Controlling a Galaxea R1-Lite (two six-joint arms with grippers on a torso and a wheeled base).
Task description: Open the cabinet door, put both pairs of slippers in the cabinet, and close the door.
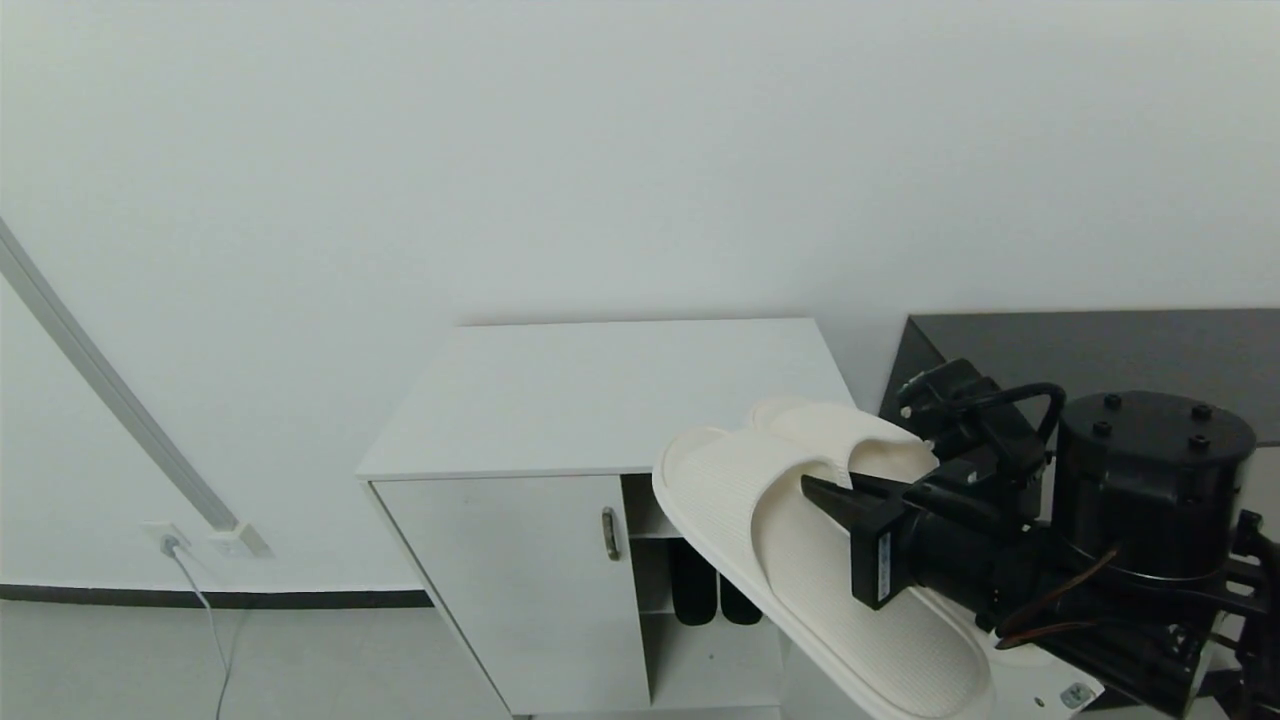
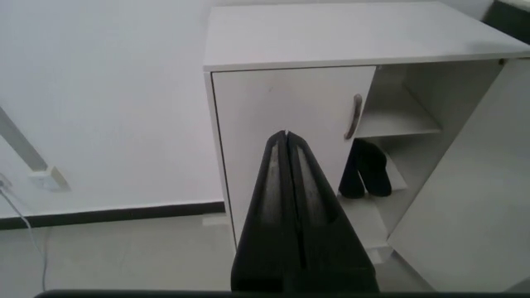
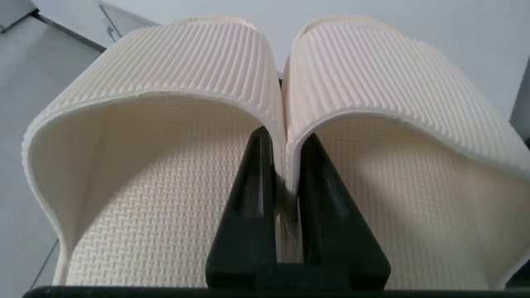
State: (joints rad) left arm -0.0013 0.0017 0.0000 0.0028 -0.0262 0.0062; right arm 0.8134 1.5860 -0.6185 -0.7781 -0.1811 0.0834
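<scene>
In the right gripper (image 3: 285, 145) — cream slippers (image 3: 166, 99) (ribbed).

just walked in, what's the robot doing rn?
The right gripper is shut on a pair of white slippers, pinching their inner edges together in front of the cabinet. The cabinet's right door is open, and a pair of black slippers sits on a shelf inside. The left gripper is shut and empty, facing the cabinet front.
</scene>
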